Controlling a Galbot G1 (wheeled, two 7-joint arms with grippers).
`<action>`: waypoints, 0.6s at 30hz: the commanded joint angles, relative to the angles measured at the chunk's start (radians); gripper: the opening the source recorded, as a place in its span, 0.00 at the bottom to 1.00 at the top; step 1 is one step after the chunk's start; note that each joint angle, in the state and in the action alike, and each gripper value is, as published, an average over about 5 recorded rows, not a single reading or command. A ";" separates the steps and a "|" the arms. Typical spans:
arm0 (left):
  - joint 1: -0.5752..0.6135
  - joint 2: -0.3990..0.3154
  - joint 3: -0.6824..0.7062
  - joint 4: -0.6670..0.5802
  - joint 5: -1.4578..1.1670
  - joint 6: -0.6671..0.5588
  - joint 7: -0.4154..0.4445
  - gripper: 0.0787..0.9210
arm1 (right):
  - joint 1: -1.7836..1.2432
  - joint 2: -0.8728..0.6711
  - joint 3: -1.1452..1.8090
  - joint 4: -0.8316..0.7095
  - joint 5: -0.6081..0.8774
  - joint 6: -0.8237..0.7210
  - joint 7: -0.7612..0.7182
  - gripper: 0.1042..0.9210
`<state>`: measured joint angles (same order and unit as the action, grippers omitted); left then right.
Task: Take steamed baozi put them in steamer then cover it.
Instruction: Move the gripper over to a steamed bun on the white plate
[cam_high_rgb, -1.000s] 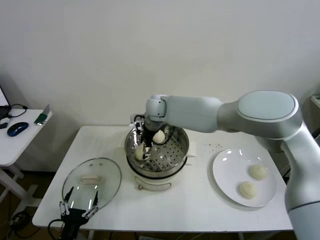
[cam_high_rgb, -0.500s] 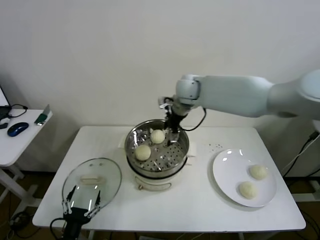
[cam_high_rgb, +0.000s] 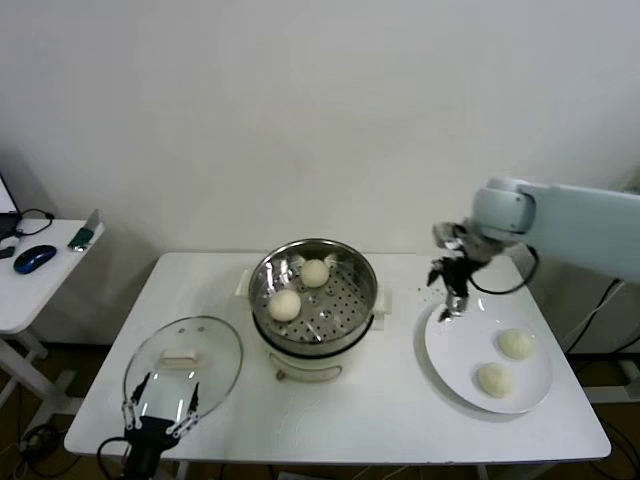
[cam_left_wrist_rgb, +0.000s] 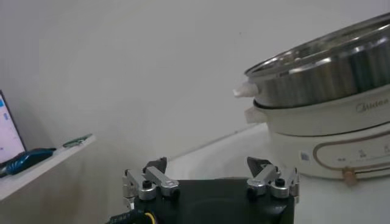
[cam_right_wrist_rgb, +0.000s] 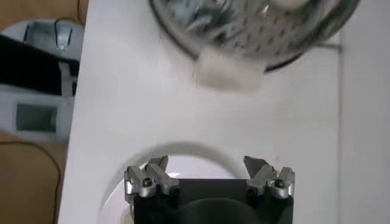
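- Head view: I am holding my right gripper (cam_high_rgb: 452, 297) spread wide and empty, above the inner edge of the plate (cam_high_rgb: 450, 350), between the steamer (cam_high_rgb: 314, 290) and the two baozi (cam_high_rgb: 516, 343) that are lying on the plate's far-right part.
- Two more baozi (cam_high_rgb: 285, 304) are sitting on the steamer's perforated floor, one toward the back and one toward the left.
- The steamer is standing uncovered at the middle of the worktop (cam_high_rgb: 400, 410).
- The cover (cam_high_rgb: 184, 365) is lying flat on the worktop at the front left, well apart from the steamer.
- I am keeping my left gripper (cam_high_rgb: 158, 405) parked at the cover's near edge, its fingers spread and grasping nothing.
- Left wrist view: my left gripper (cam_left_wrist_rgb: 210, 176) is standing released, with the steamer (cam_left_wrist_rgb: 323, 122) on its cream base rising beyond it.
- Right wrist view: my right gripper (cam_right_wrist_rgb: 208, 173) is hanging released over the plate's rim (cam_right_wrist_rgb: 183, 149), and the steamer (cam_right_wrist_rgb: 256, 30) with its white side handle is showing beyond it.
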<state>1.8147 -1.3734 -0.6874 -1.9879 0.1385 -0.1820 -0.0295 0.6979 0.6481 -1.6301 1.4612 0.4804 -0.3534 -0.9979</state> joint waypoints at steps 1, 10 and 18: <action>0.010 -0.010 -0.002 -0.002 0.008 0.001 -0.001 0.88 | -0.315 -0.236 0.181 0.004 -0.306 0.043 -0.038 0.88; 0.014 -0.024 -0.004 0.003 0.021 0.006 -0.002 0.88 | -0.567 -0.220 0.397 -0.098 -0.390 0.074 -0.049 0.88; 0.007 -0.032 0.001 0.014 0.031 0.010 -0.002 0.88 | -0.597 -0.149 0.443 -0.160 -0.400 0.080 -0.044 0.88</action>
<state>1.8224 -1.4017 -0.6884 -1.9791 0.1627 -0.1738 -0.0310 0.2443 0.4928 -1.3059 1.3644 0.1616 -0.2890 -1.0352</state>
